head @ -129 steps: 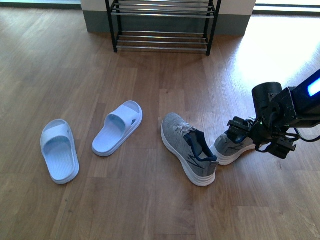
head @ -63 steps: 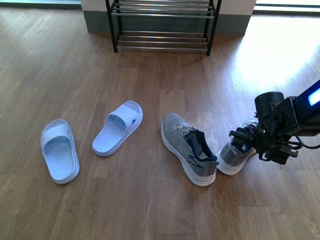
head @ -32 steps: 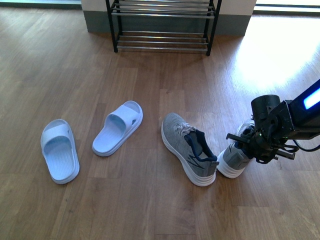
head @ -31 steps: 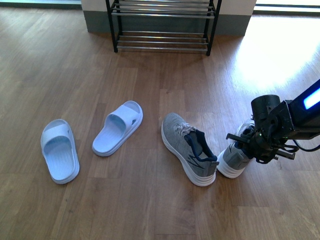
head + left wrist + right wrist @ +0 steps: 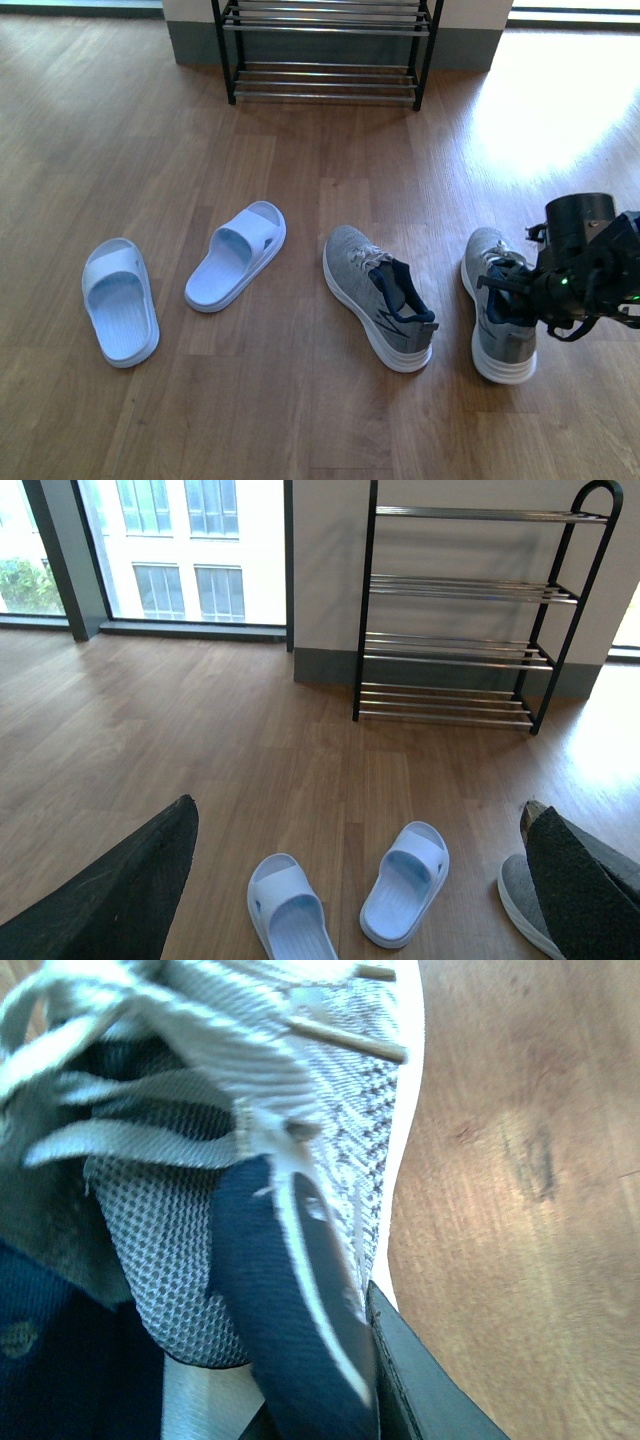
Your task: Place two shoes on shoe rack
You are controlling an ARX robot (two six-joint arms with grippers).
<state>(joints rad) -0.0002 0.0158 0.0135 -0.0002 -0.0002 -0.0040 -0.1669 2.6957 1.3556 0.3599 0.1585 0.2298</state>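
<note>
While both grey shoes sit on the floor [image 5: 300, 420], well short of the shoe rack [image 5: 325, 85] at the far end, nothing is stowed yet. The right pincer [image 5: 512, 292] is down on the right-hand sneaker [image 5: 484, 255], and it looks closed on the navy collar. The right wrist view shows one dark finger [image 5: 430, 1400] pressed against that padded edge, a sensible hold, since the collar is the one firm lip on a soft knit shoe. The sole looks flat on the boards, toe pointing away toward the rack, so it is lined up for the carry. The middle sneaker [image 5: 375, 295] lies near it on the left, untouched, and the pair of blue sandals [image 5: 236, 255] further left is no part of the job. The left pincer [image 5: 357, 815] hangs high, fingers spread wide and empty, facing the rack. Next up, I'd judge, is a lift and a long reach forward.
</note>
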